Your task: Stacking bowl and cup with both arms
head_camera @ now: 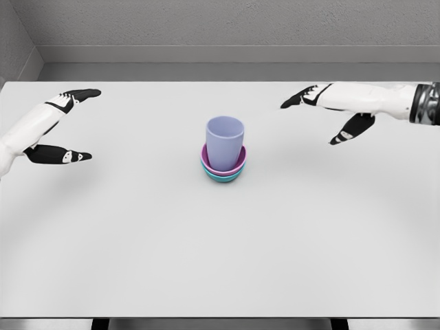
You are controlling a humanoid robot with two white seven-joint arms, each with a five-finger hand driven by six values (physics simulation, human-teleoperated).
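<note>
A broad, smooth white surface [220,261] spans the view. Both hands, left [58,127] and right [330,113], hover open and empty, well apart. At centre, a matte lavender cup [225,143] stands upright in a pink bowl [207,161] nested in a teal bowl [223,179].

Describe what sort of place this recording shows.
Likely a simulated tabletop test cell: a bare white table, plain grey walls, and only a cup stacked in bowls.

Lavender cup [225,143] — pink bowl [223,164], teal bowl [223,177] — white table [220,261].
</note>
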